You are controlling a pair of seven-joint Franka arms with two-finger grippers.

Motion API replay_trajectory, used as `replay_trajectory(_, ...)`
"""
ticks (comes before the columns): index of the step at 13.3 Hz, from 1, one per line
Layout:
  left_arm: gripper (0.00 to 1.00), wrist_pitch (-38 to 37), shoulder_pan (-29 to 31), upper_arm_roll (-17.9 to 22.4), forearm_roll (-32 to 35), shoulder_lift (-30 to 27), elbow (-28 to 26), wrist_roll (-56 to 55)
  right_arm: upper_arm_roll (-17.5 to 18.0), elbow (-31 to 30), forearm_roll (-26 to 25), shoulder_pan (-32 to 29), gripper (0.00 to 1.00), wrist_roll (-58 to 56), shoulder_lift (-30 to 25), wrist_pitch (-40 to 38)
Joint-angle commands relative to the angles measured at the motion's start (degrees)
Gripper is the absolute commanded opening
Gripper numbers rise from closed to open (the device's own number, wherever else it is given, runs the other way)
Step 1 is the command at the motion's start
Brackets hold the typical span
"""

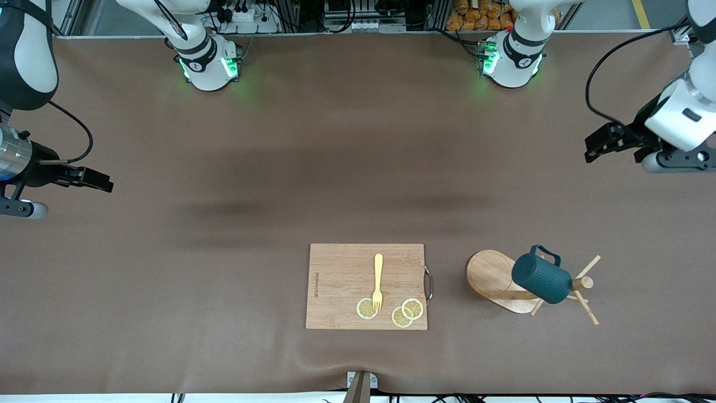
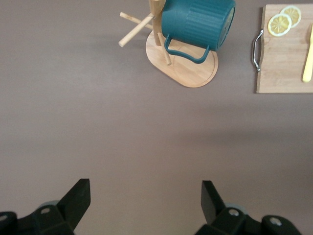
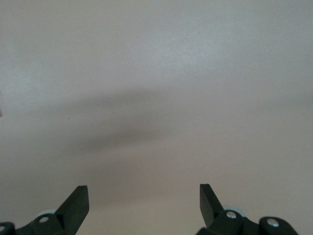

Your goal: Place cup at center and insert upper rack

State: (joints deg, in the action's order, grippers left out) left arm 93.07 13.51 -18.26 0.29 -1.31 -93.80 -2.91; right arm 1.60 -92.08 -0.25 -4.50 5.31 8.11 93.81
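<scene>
The dark teal cup [image 1: 541, 278] hangs on the upper rack, a light wooden mug tree [image 1: 492, 277] standing on its oval base, on the table's part nearer the front camera and toward the left arm's end. In the left wrist view the pole shows beside the cup [image 2: 198, 24], and the tree's base [image 2: 190, 73] and thin pegs show around it. My left gripper [image 1: 601, 146] [image 2: 145, 196] hovers open over bare table at the left arm's end, apart from the rack. My right gripper [image 1: 92, 179] [image 3: 144, 196] hangs open and empty over bare table at the right arm's end.
A rectangular wooden cutting board [image 1: 341, 274] with a metal handle lies beside the rack, toward the table's middle. A yellow fork [image 1: 378, 280] and three lemon slices [image 1: 407, 312] lie on it. The board's edge [image 2: 279, 63] shows in the left wrist view.
</scene>
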Motion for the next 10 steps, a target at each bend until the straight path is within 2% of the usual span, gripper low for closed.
replay_trajectory(1, 1.0, -0.96, 0.82, 0.86, 2.51, -1.85, -1.56, 3.96, -0.37, 0.41, -0.9, 0.55, 1.0, 1.54, -0.72, -0.73)
replay_trajectory(5, 1.0, -0.96, 1.35, 1.39, 1.91, 1.22, -1.47, 3.0, -0.37, 3.22, -0.72, 0.63, 1.0, 1.02, -1.78, -0.73)
replay_trajectory(10, 1.0, 0.09, 0.82, 1.3, 1.99, 1.84, -1.47, 0.18, -0.28, 3.14, -0.02, 1.25, 1.0, 0.93, -6.96, -1.6)
